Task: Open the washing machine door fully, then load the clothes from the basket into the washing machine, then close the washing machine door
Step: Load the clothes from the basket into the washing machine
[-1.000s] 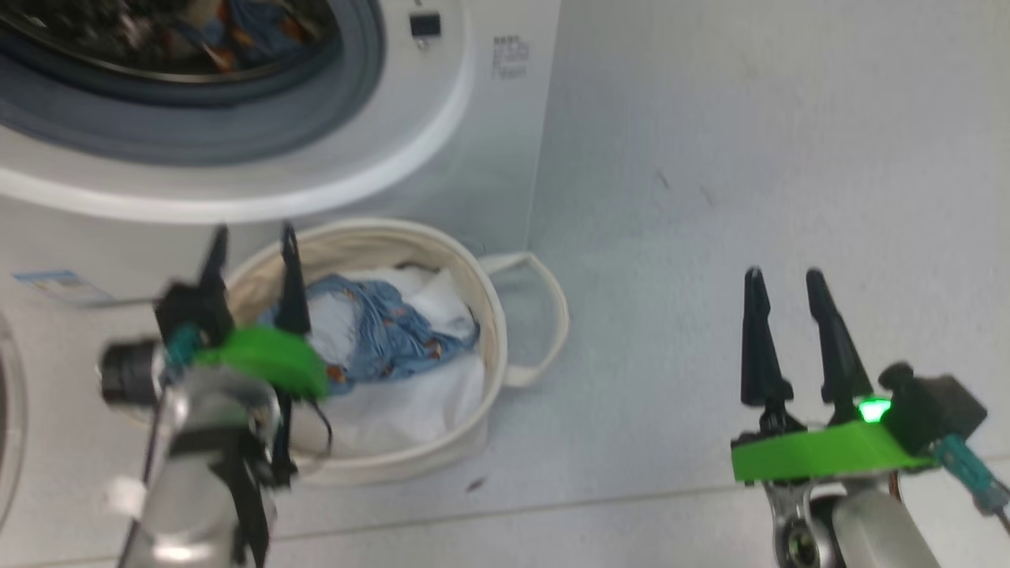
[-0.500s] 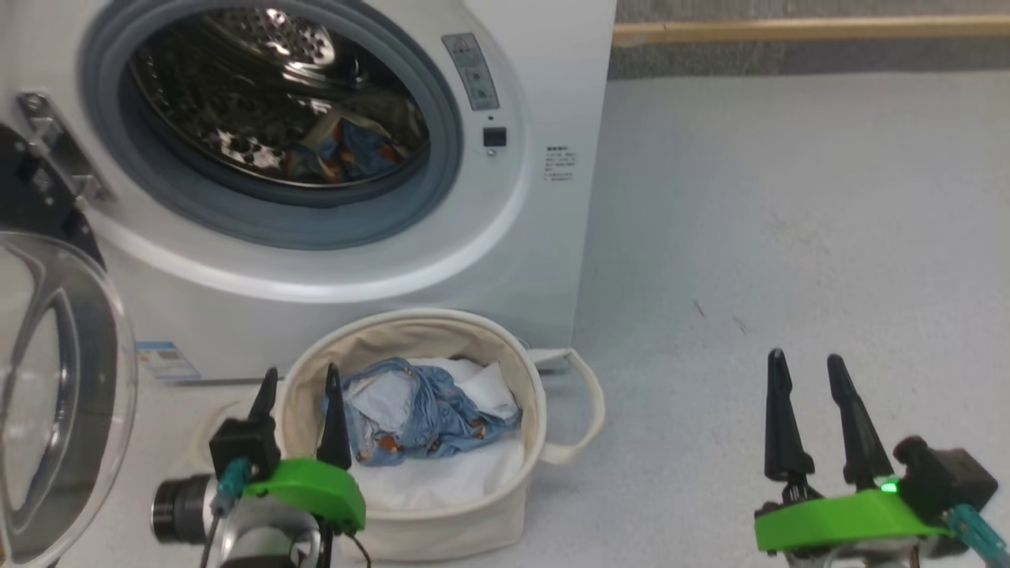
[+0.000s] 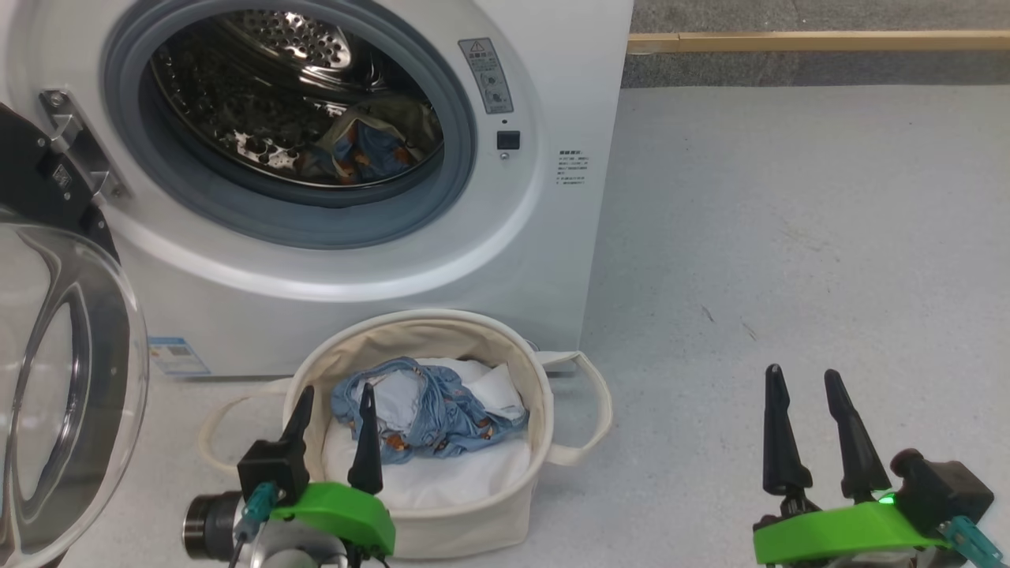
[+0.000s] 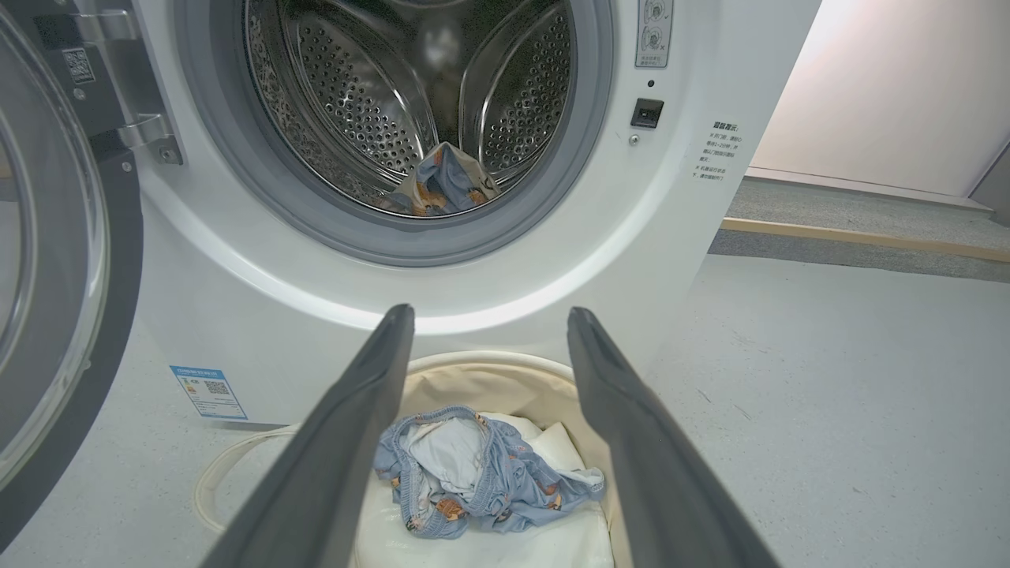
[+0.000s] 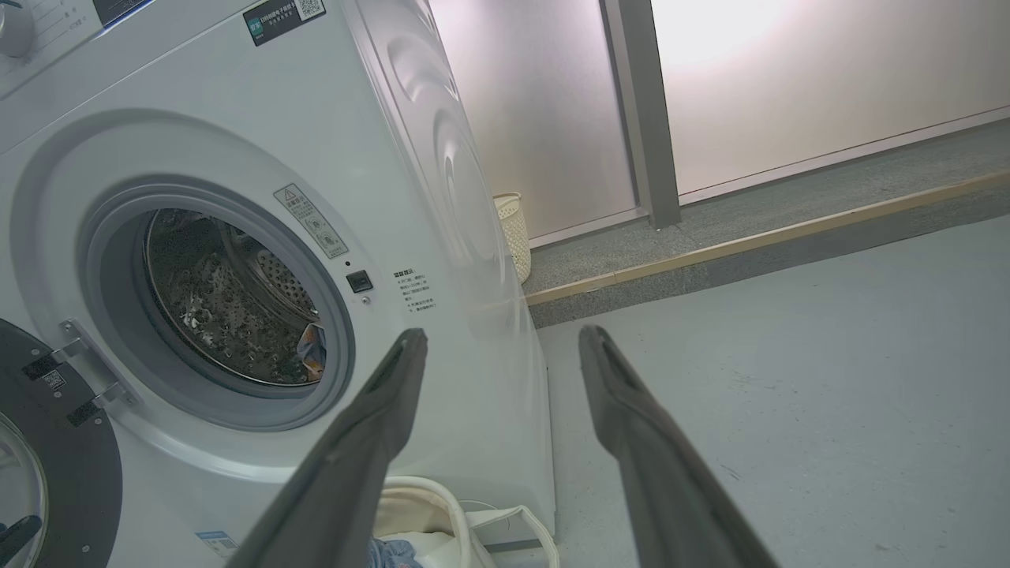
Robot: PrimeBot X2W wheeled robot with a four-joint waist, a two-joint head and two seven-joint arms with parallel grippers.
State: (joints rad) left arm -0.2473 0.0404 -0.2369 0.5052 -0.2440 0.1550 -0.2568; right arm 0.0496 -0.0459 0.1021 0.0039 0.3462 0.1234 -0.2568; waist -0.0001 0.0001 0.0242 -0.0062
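Far left of the head view, the washing machine door (image 3: 79,394) stands swung wide open. Its clear glass bowl faces the camera and its black rim runs up to a metal hinge (image 3: 75,142).

Next over, the washing machine (image 3: 536,237) takes up the upper left and middle of the frame. Its drum mouth (image 3: 300,102) is uncovered, and a blue-and-orange piece (image 3: 363,150) lies at the bottom of the steel drum. Low on the white front there's a small blue label (image 3: 177,356).

Just below the machine, the basket (image 3: 473,528) sits on the floor (image 3: 789,197) at bottom centre, one loop handle sticking out each side. Can't tell if it actually touches the machine's front. Inside it, a crumpled light blue garment (image 3: 430,406) lies on top of a plain white sheet (image 3: 458,477).

The left gripper (image 3: 337,390) shows at the basket's near-left edge, fingers spread apart and holding nothing, tips pointing up the frame. From the left wrist view those two fingers frame the light blue garment without touching it.

Moving right it's just grey floor, with a wooden strip (image 3: 821,41) along the top right.

Lower right corner has the right gripper (image 3: 802,372), fingers also spread and empty. It's over the floor, well apart from the basket.
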